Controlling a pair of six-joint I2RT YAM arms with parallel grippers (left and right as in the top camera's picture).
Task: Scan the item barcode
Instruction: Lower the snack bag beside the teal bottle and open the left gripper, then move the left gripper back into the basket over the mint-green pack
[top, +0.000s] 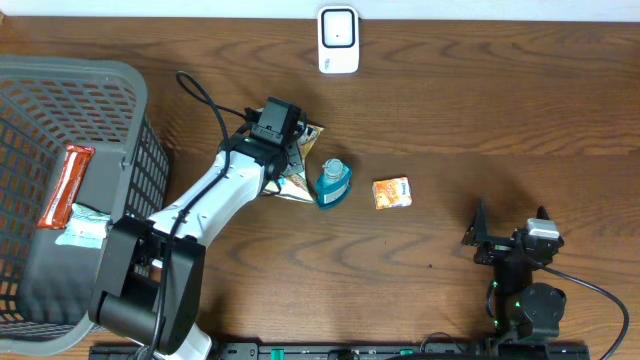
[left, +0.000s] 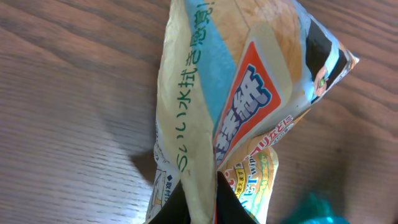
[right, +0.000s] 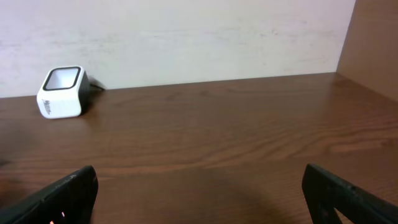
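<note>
The left claw (top: 290, 150) is clenched on one edge of the packet (left: 249, 93), just beside a blue bottle (top: 333, 183) on the surface (top: 450, 120). The packet looks light, soft and crinkly, so a flat edge is best to pinch. The right claw (right: 199, 190) is spread wide, empty.

The left arm (top: 215, 195) slants across the near-left desk (top: 500, 110), the left tool (top: 288, 152) pinched on the wipes packet (top: 300, 170), so that side is barred. A blue bottle (top: 333, 183) stands just right of the packet, too close for anything to pass between. An orange packet (top: 392, 192) lies apart to the right, with a gap a tool could enter. Bare wood runs far to the scanner (top: 338, 40) and across the right half, ahead of the wide-open right tool (top: 512, 222). The basket (top: 120, 75) walls off the left edge
</note>
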